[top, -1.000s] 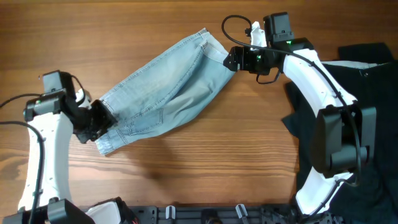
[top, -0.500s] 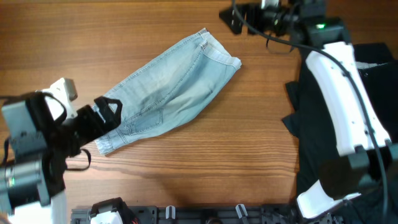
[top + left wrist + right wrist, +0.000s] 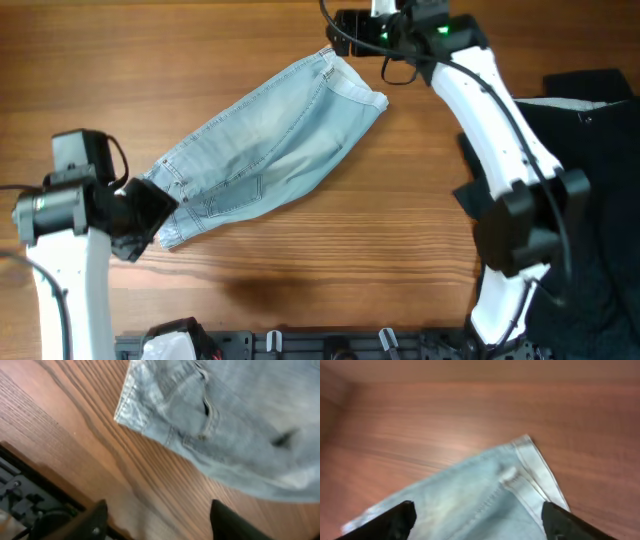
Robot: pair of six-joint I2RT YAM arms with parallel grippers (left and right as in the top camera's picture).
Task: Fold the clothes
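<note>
Denim shorts (image 3: 265,150) lay flat on the table (image 3: 330,270) as a long doubled strip, running from the lower left of the overhead frame up to the top centre, with the pocket stitching towards the lower-left end. A second earlier both arms had been right at the two ends of the strip. Half a second earlier they had swung clear, and now they were back near those ends without holding anything. The left fingers (image 3: 150,205) sat just beside the lower-left corner, and the right fingers (image 3: 345,22) hovered just past the upper-right corner. The cloth kept almost the same outline throughout, so the release had not disturbed it. By the look of it the lengthwise fold was laid and an end-to-end fold remained to be done. In the left wrist view the left fingers (image 3: 97,520) stood apart over bare wood, with the denim edge ahead of them. In the right wrist view the right fingers (image 3: 400,517) were spread wide at the lower corners of the frame, the seamed end of the shorts lying beyond them, unclamped. A black garment (image 3: 600,130) lay at the right edge, apart from the shorts. No brand, label or writing could be read; only a green light (image 3: 440,28) showed on the right arm.
</note>
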